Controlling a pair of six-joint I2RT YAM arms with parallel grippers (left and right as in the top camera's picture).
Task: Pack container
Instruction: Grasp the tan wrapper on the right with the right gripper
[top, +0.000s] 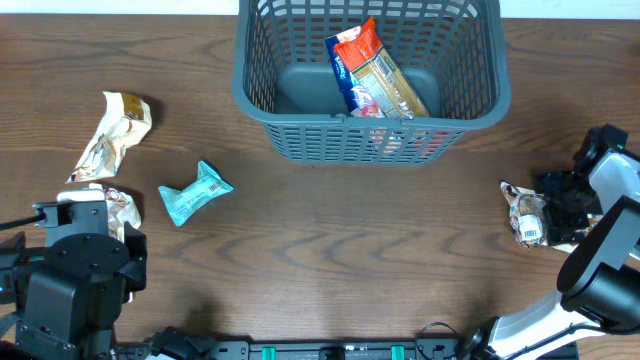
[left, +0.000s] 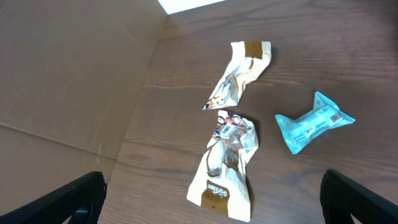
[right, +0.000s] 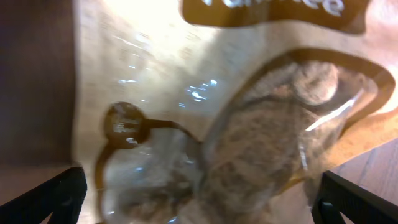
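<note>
Robotics lab workbench, dark wood-grain table (top: 330, 250), two robot arms (top: 70, 285) mounted at near edge, equipment rail (top: 330, 351) alongside.

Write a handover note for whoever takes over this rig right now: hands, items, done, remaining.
Left hand: open, holding nothing, above a beige packet.
Right hand: open, close over a second beige packet, not shut on it.
Done: one red and one blue packet are in the container.
Left: both of those, a third beige packet and the teal packet, all on the table.
</note>
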